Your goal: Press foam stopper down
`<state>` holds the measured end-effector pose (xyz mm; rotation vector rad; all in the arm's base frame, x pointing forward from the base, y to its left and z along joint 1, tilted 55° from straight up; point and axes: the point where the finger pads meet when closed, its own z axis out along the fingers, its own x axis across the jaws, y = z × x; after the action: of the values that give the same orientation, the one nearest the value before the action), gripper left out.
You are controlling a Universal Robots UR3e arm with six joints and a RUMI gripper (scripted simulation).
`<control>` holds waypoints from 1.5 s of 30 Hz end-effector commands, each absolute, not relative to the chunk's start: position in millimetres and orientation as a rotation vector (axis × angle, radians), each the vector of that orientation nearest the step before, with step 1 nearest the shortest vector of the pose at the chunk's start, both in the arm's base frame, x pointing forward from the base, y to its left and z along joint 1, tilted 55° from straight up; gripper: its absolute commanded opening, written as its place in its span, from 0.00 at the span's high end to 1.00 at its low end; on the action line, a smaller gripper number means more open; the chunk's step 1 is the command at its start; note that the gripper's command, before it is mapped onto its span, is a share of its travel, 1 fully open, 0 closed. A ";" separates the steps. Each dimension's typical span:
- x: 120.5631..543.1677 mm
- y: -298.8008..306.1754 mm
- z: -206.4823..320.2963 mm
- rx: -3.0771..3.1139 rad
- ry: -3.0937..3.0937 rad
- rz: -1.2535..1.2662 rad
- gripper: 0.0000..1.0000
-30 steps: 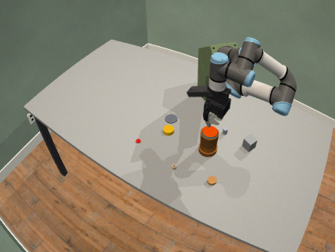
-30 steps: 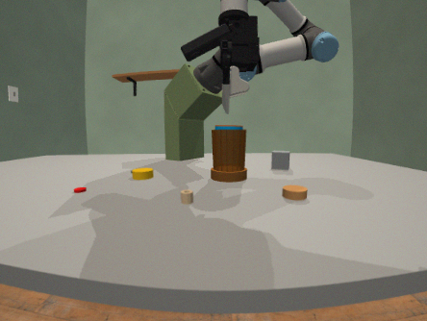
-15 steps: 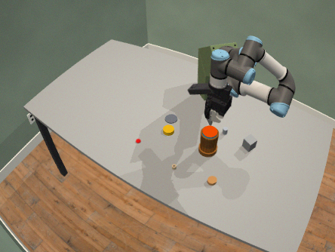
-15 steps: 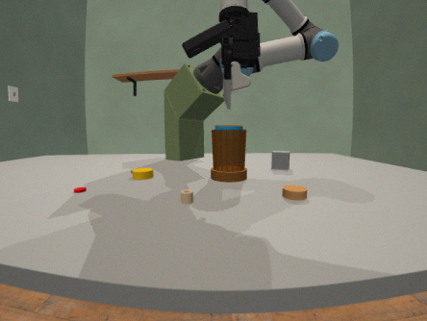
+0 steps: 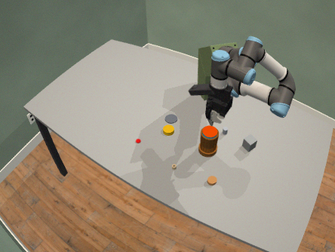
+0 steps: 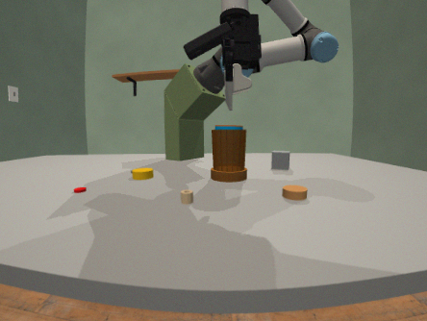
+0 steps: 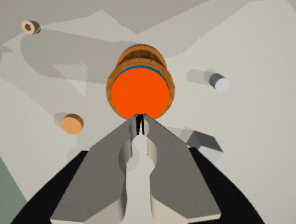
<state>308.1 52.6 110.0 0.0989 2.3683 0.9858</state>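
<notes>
A brown wooden jar stands upright on the grey table. Its orange foam stopper fills the mouth; a thin blue edge of the stopper shows just above the rim in the exterior view. Nothing lies on the stopper. My gripper is shut and empty. It hangs above the jar, clear of the stopper, with a gap between its fingertips and the top.
Around the jar lie a yellow disc, a grey disc, a small red disc, a tan ring, an orange-tan disc, a grey cube and a small grey cylinder.
</notes>
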 end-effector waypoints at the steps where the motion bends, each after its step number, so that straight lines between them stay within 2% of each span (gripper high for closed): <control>1: 311.3 55.5 107.2 0.103 2.367 0.984 1.00; 15: 325.5 72.6 92.0 0.104 2.366 0.986 1.00; 45: 328.5 76.2 88.8 0.104 2.366 0.986 1.00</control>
<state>326.4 75.8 90.5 0.0996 2.3664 0.9883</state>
